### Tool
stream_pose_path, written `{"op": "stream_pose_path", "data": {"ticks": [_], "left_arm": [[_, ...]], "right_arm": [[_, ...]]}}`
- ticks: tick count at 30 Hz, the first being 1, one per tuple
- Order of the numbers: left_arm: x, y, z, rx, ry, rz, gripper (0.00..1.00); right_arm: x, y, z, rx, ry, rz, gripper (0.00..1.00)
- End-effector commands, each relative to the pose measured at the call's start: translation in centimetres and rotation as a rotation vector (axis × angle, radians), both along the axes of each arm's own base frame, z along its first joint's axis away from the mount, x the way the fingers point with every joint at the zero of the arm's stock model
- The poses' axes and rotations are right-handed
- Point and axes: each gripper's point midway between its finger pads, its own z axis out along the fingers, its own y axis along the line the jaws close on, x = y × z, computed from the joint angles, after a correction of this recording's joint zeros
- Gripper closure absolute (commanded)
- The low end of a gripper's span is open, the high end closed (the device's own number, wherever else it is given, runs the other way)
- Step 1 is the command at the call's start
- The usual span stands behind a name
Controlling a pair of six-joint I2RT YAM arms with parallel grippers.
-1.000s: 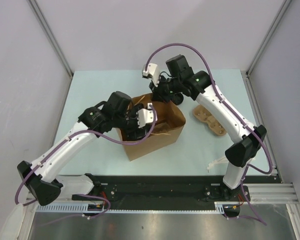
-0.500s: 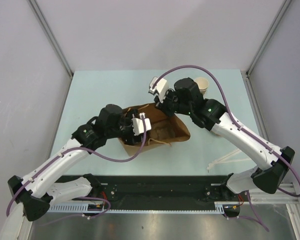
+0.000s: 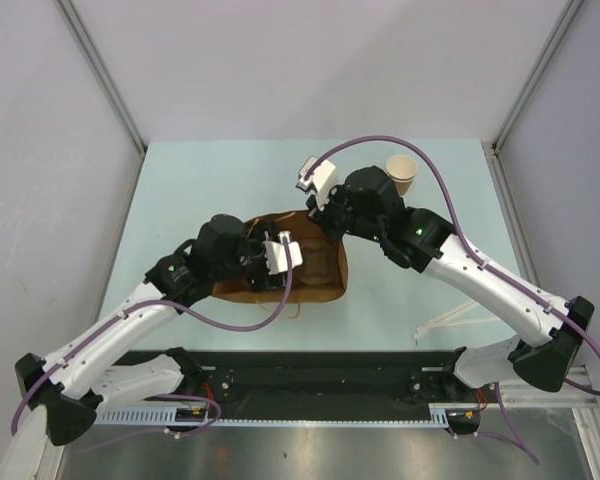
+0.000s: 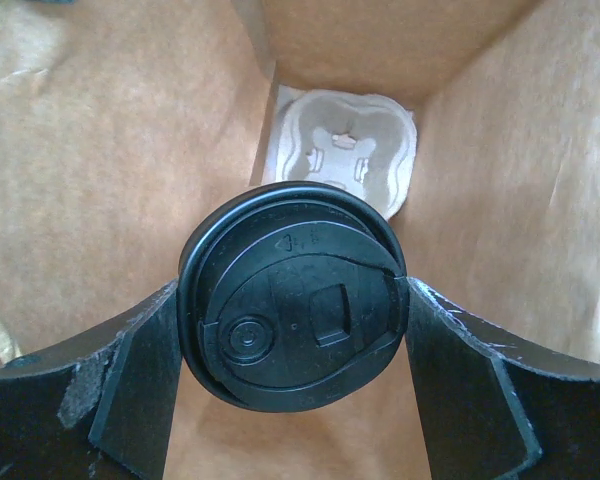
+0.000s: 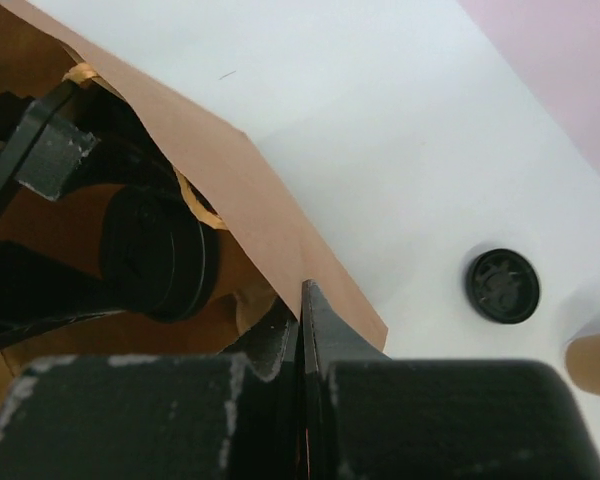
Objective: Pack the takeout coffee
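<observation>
holding a lidded cup inside the brown paper bag with the left jaws: closed onto the round black lid, fingers pressed against opposite sides of its rim. pinching the bag's rim with the right jaws, shut flat on the paper with no gap showing.

note the changes over the last second. find the bag, formerly standing upright and box-shaped, now slumped low and flattened on the worktop. find the moulded-pulp tray, formerly lying on the worktop to the right of the bag, now at the bag's bottom, directly ahead of the held cup.

read this as follows: tray loaded, lidded cup entering but not yet seated in a tray hole. judge the step in hand as advancing that cup toward the tray while keeping the bag's mouth held open.

locate the takeout coffee: open tan kraft cup, no lid, standing upright at the far right of the worktop, well apart from the bag and free of both jaws. locate a loose black lid on the worktop near it. count this cup as not yet packed; expect capping and loading to remain. watch for the slumped bag wall closing on the left jaws.
</observation>
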Motion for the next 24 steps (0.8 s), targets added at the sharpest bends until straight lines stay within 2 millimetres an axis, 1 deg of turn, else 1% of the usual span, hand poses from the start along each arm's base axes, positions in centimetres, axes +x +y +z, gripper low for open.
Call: {"op": "stream_pose_path", "data": {"ticks": [1, 3, 5, 6, 10, 12, 13, 15, 16, 18, 19, 22, 24], "left_arm": [[-0.4, 1.0, -1.0, 0.015, -0.067, 0.006, 0.7], [-0.9, 0.9, -0.3, -0.004, -0.104, -0.013, 0.69], [-1.4, 0.6, 0.0, -0.017, -0.125, -0.036, 0.69], [-1.8, 0.6, 0.5, -0.033, -0.143, -0.044, 0.69], [-2.4, 0.4, 1.1, -0.028, -0.213, -0.08, 0.69], [-2.5, 0.2, 1.7, -0.022, -0.238, -0.094, 0.68], [-2.4, 0.0, 2.6, -0.035, -0.253, -0.093, 0.68], [-2.3, 0.0, 3.6, -0.045, -0.273, -0.095, 0.68], [-2.3, -0.1, 4.7, -0.063, -0.293, -0.096, 0.68], [-2.5, -0.2, 5.6, -0.067, -0.319, -0.111, 0.68], [-2.8, -0.4, 6.3, -0.074, -0.342, -0.133, 0.67], [-3.6, -0.6, 6.3, -0.041, -0.371, -0.193, 0.67], [-4.2, -0.8, 5.6, -0.01, -0.369, -0.233, 0.67]], "right_arm": [[-0.6, -0.6, 2.6, 0.101, 0.007, -0.067, 1.0], [-1.1, -0.4, 2.5, 0.111, 0.017, -0.066, 1.0], [-1.1, -0.3, 2.2, 0.109, 0.006, -0.073, 1.0], [-1.2, -0.2, 2.1, 0.103, -0.002, -0.073, 1.0], [-0.5, -0.2, 2.1, 0.085, -0.049, -0.09, 1.0], [-0.6, -0.1, 1.9, 0.078, -0.058, -0.08, 1.0], [-0.8, 0.1, 1.9, 0.073, -0.069, -0.068, 1.0], [-0.8, 0.2, 1.8, 0.067, -0.075, -0.062, 1.0], [-0.9, 0.2, 1.6, 0.06, -0.07, -0.059, 1.0], [-0.7, 0.1, 1.3, 0.05, -0.073, -0.068, 1.0], [-0.6, 0.1, 1.0, 0.043, -0.069, -0.072, 1.0], [-0.4, 0.3, 1.0, 0.052, -0.068, -0.074, 1.0], [-0.3, 0.5, 1.2, 0.065, -0.069, -0.075, 1.0]]}}
